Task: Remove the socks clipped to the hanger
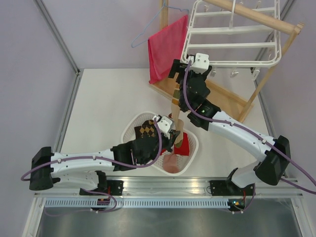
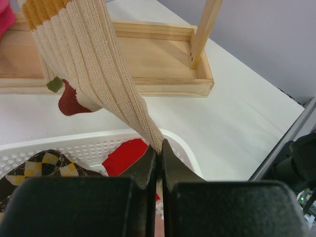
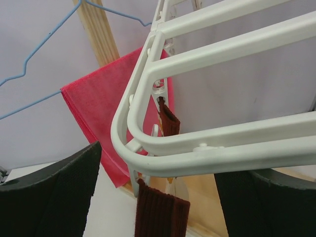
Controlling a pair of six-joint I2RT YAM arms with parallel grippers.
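Note:
The white hanger [image 1: 232, 46] hangs from the wooden stand at the back right. A striped cream, brown and olive sock [image 1: 175, 106] stretches from the hanger's near-left corner down toward the basket. My left gripper [image 1: 173, 132] is shut on its cream toe end [image 2: 118, 94] over the basket rim. The right gripper [image 1: 190, 66] is open at that hanger corner [image 3: 222, 143], its fingers [image 3: 49, 192] wide on either side of the frame. The sock's dark brown cuff [image 3: 160, 212] hangs under a clip there. A second brown cuff [image 3: 169, 121] hangs just behind.
A white basket [image 1: 129, 126] in front of the arms holds an argyle sock [image 1: 145, 129], a red sock [image 1: 183, 147] and a pale pink sock [image 1: 170, 163]. A red-pink towel [image 1: 165, 49] and a blue wire hanger [image 1: 148, 29] hang left of the white hanger. The wooden stand's base [image 1: 222, 98] lies behind the basket.

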